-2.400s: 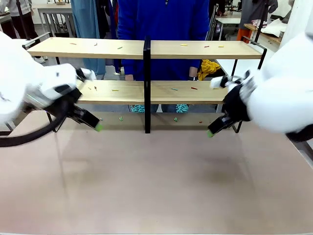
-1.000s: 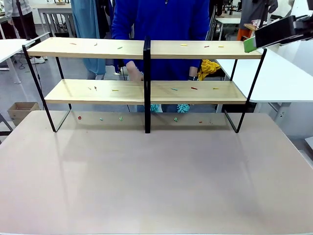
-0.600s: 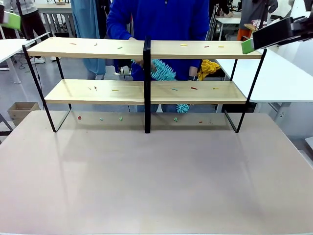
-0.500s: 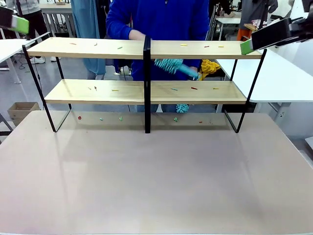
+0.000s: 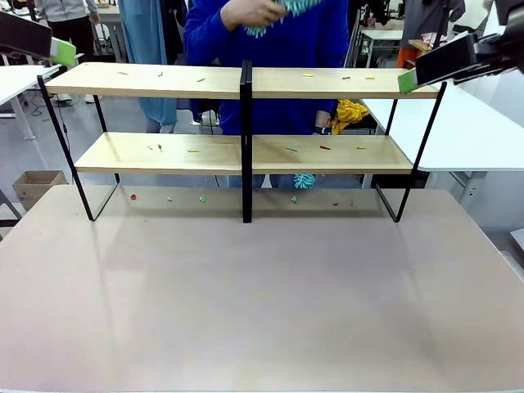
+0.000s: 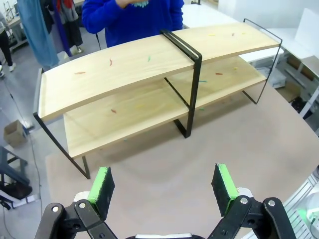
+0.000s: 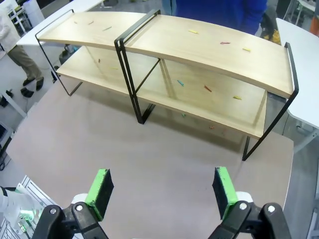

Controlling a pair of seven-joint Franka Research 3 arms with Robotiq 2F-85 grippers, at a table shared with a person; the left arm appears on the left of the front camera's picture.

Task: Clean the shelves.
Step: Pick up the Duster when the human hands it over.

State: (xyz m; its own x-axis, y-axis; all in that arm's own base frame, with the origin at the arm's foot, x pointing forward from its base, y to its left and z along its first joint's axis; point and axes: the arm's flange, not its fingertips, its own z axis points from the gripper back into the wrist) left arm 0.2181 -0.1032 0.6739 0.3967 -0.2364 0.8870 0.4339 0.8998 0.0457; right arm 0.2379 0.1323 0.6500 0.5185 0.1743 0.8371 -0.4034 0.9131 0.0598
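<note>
The shelves (image 5: 164, 80) stand on the smooth beige table (image 5: 262, 311). Little colored bits (image 5: 308, 75) lie on them, top and bottom, so we think all the cleaning is left. Above the shelves a person's hand (image 5: 250, 11) grips what may be a fluffy duster (image 5: 288, 6). Our left gripper (image 6: 162, 185) and right gripper (image 7: 162, 188) are spread wide, holding nothing. Behind the shelves stand white tables (image 5: 458, 123).

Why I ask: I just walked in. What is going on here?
A person in a blue top stands behind the shelves, one hand holding a fluffy teal duster at chest height, above the top board. The left claw and the right claw are open and empty, raised near either end of the shelves. Small coloured scraps lie on both boards and on the table underneath.
</note>
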